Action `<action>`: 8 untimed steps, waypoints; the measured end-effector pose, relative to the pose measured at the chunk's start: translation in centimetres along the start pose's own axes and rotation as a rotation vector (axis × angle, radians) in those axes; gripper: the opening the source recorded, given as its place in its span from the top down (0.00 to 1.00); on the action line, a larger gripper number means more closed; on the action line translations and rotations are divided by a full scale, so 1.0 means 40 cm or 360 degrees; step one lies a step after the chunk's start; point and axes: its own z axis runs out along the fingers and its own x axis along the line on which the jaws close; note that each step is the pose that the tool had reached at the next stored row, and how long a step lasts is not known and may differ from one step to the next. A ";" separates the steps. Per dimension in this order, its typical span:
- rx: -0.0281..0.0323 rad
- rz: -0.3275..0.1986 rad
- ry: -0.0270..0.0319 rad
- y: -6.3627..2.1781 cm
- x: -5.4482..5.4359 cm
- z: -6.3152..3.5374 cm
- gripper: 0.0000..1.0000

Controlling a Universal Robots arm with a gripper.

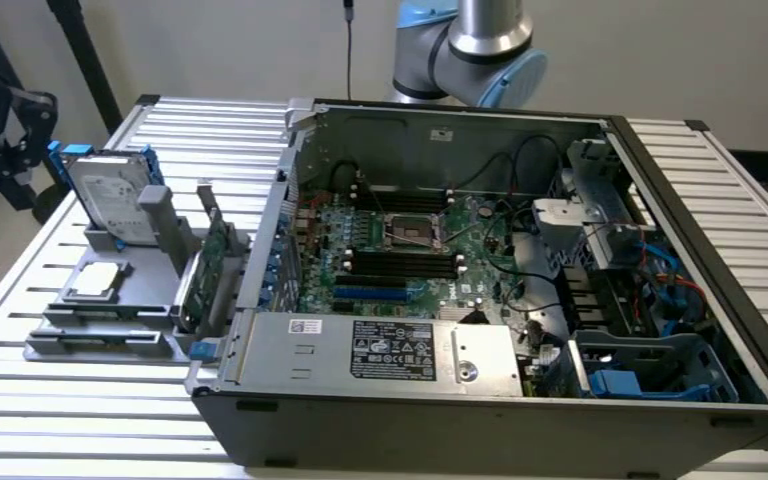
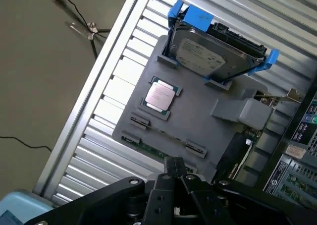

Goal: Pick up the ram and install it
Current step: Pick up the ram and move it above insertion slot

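Ram [image 2: 153, 150] sits in holder [image 1: 137, 295] — nine o'clock of case [image 1: 398, 440], exterior view — unpicked, uninstalled; gripper [image 2: 176, 166] closed, empty, near it.

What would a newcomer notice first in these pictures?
An open computer case fills the middle, its motherboard exposed. At the exterior view's left, a hard drive in a blue frame stands on a grey holder beside a processor chip. The shut tool hangs over the holder's edge, near the ram.

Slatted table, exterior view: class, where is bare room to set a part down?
Free: bare slats between the grey holder and the near edge, beside the computer case. Crowded: the holder, with hard drive and processor, and the case's inside.
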 end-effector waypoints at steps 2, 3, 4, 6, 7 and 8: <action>-0.00011 -0.0058 0.00027 0.000 0.000 0.001 0.89; -0.00017 -0.0087 0.00041 0.000 0.000 0.001 0.89; -0.00022 -0.0117 0.00056 0.000 0.000 0.002 0.89; -0.00033 -0.0174 0.00084 0.000 0.000 0.003 0.89; -0.00039 -0.0203 0.00097 0.000 0.000 0.003 0.89; -0.00044 -0.0232 0.00112 0.000 0.000 0.003 0.89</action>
